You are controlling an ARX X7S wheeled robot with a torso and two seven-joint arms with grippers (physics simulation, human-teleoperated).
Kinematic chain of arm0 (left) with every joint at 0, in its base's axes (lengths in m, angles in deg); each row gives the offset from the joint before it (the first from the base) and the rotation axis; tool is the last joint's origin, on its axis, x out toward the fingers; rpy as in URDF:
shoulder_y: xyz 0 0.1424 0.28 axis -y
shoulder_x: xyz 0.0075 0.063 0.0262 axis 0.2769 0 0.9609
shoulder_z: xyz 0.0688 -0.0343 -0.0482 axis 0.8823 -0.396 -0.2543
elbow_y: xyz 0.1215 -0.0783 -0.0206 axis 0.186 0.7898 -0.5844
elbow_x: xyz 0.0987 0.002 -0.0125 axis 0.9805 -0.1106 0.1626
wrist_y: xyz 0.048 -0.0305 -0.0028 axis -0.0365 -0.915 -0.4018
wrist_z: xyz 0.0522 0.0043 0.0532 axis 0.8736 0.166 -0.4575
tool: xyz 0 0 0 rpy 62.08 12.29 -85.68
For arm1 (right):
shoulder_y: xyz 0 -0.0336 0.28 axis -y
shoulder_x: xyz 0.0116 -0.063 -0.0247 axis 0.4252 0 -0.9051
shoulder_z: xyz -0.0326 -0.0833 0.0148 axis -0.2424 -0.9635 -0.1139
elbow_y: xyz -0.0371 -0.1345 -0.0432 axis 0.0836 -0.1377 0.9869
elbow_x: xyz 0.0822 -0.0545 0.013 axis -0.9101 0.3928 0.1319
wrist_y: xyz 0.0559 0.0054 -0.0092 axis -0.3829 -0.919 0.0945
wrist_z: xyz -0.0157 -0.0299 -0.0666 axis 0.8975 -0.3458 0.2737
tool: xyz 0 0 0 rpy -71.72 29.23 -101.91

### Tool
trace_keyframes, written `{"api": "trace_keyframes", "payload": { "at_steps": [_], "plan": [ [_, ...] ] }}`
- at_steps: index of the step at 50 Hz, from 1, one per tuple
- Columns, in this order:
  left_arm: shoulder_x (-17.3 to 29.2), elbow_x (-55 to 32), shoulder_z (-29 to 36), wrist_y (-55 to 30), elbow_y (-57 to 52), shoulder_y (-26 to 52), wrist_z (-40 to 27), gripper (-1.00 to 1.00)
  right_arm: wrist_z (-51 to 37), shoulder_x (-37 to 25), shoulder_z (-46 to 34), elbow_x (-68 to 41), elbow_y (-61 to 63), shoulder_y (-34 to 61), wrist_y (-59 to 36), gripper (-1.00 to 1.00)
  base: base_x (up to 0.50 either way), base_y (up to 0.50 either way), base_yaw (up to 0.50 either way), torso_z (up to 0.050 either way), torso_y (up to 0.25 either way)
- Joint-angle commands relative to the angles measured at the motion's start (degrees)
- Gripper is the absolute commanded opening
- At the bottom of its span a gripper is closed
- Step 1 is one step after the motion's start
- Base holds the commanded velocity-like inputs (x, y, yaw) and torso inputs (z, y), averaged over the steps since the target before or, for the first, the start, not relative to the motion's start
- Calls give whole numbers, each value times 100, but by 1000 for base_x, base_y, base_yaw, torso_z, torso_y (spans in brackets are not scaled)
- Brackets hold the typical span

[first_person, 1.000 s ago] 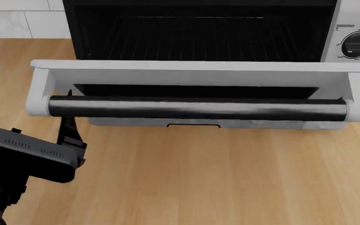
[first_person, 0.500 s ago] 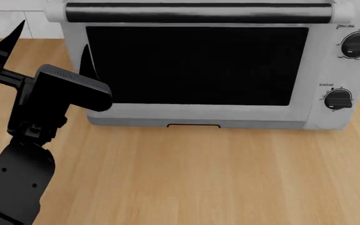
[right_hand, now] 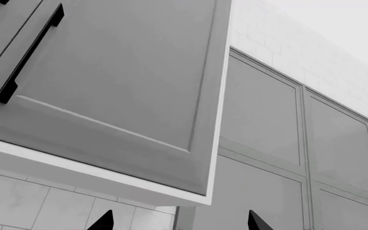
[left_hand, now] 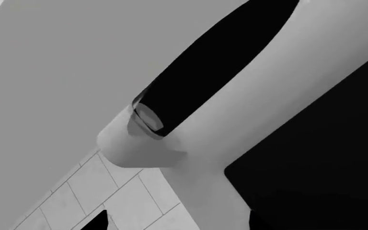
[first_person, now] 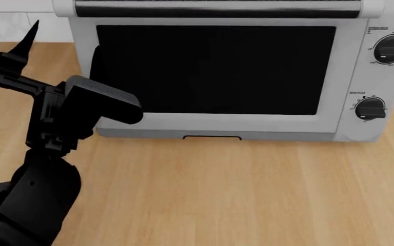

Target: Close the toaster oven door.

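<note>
Three views: head, left wrist and right wrist, each showing different things.
Toaster oven (first_person: 217, 77): stands at the far side of the wooden tabletop (first_person: 252, 189), against the white tiled wall (first_person: 19, 20).
Toaster oven door (first_person: 214, 69): upright and flush with the oven front, so it is closed; the dark glass pane hides the inside.
Bar handle (first_person: 217, 8): runs along the top edge of the door; only the head view shows its whole length.
Knobs: two black round ones on the right panel, the upper knob (first_person: 391, 49) and the lower knob (first_person: 370, 108), seen in the head view only.
Left gripper (first_person: 57, 43): raised at the left end of the door, its jaws spread apart and holding nothing; one finger (first_person: 26, 38) stands left of the oven, the other lies against the dark glass.
Left wrist view: very close on the left handle bracket (left_hand: 139, 148) and the dark bar end, with wall tiles behind.
Right gripper (right_hand: 178, 221): not in the head view; in the right wrist view only two dark tips show, apart and empty.
Right wrist view: points up at a grey wall cabinet (right_hand: 107, 86) with a black handle (right_hand: 29, 52).
</note>
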Motion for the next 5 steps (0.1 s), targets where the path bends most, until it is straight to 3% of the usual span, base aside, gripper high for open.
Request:
{"api": "trace_keyframes", "payload": {
  "at_steps": [1, 5],
  "plan": [
    [309, -220, 28, -651, -1342, -402, 724, 100, 20, 114, -114, 169, 11, -119, 142, 100, 0, -3, -6, 0, 0],
    [502, -193, -4, -870, -2013, -826, 762, 100, -18, 72, -150, 179, 12, -124, 167, 100, 0, -1, -1, 0, 0]
  ]
}}
